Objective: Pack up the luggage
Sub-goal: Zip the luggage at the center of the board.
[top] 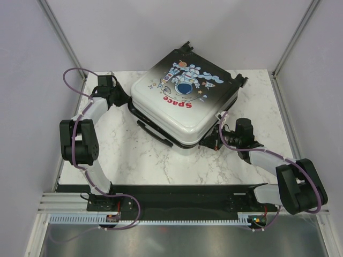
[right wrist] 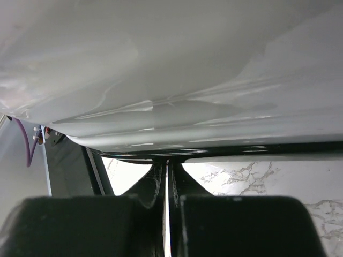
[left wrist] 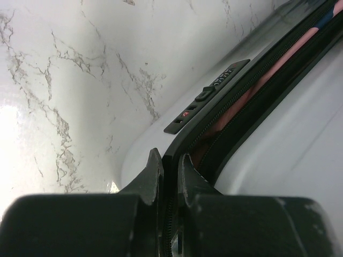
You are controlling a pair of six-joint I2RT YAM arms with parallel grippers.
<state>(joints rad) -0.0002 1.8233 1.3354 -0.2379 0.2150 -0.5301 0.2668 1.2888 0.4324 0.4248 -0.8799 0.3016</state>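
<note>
White grey-veined counter point(top: 134, 160). Round counter's far and side edges, pale walls point(top: 161, 27) and metal posts point(top: 58, 29). Along counter's near edge, black rail point(top: 177, 194) and white slotted duct point(top: 177, 219).

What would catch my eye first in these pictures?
A glossy suitcase printed with a cartoon astronaut and red "Space" lies flat on the marble table, its lid nearly closed. The robot's left fingers pinch its zip edge on one side. The right fingers are shut at its near right corner.
</note>
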